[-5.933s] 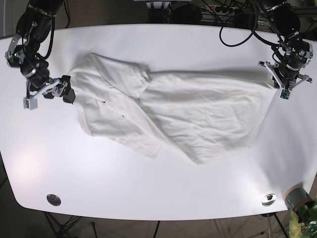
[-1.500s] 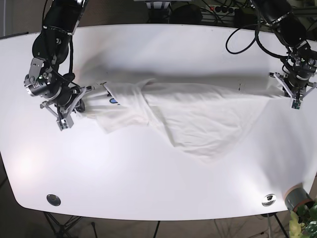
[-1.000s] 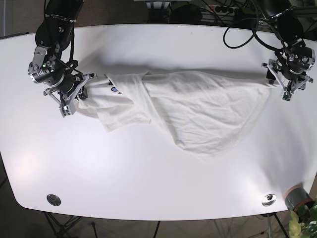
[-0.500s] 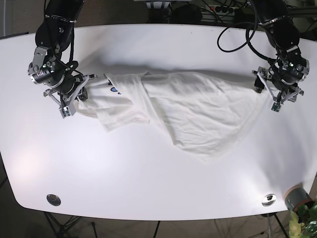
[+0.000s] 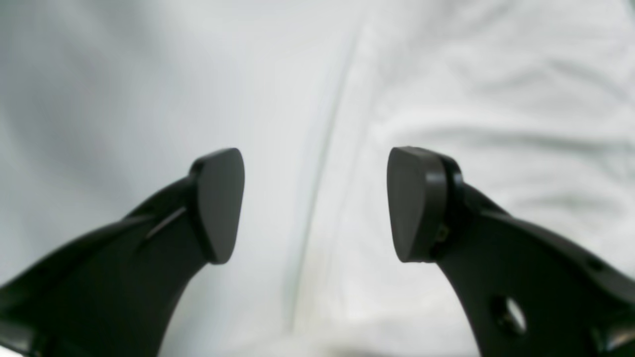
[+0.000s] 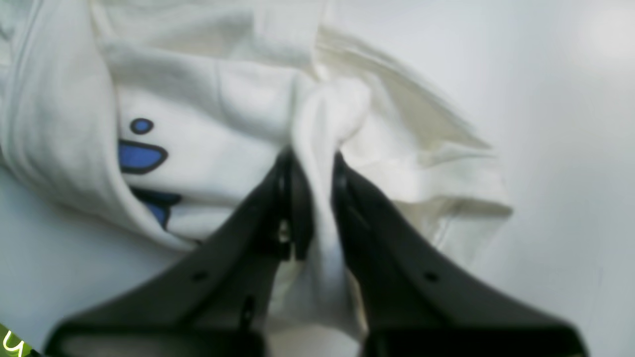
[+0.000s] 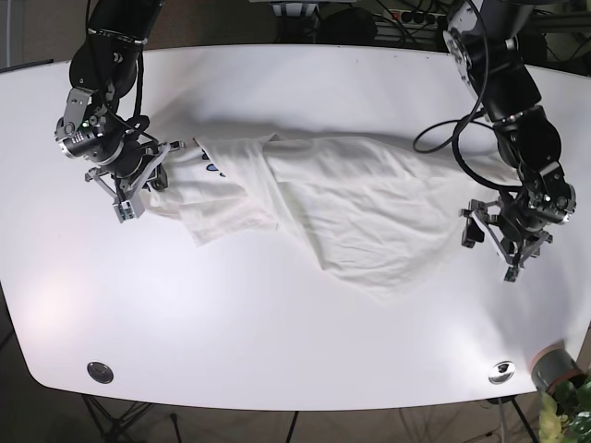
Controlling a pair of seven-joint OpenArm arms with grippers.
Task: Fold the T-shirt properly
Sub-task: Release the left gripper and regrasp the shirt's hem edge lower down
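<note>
The white T-shirt lies crumpled across the middle of the table, with a blue print near its left end. At the base view's left, my right gripper is shut on a bunched fold of the T-shirt. At that view's right, my left gripper is open and low over the shirt's lower right edge. In the left wrist view the left gripper has its jaws wide apart, a hem of the T-shirt running between them, nothing held.
The white table has two metal grommets near its front edge, one at the left and one at the right. A grey pot with a plant sits past the front right corner. Cables hang over the back edge.
My left gripper has let go of the shirt's right end, opened and moved toward the table's front. The shirt's right side has slackened. My right gripper has closed on a fold of the shirt.
</note>
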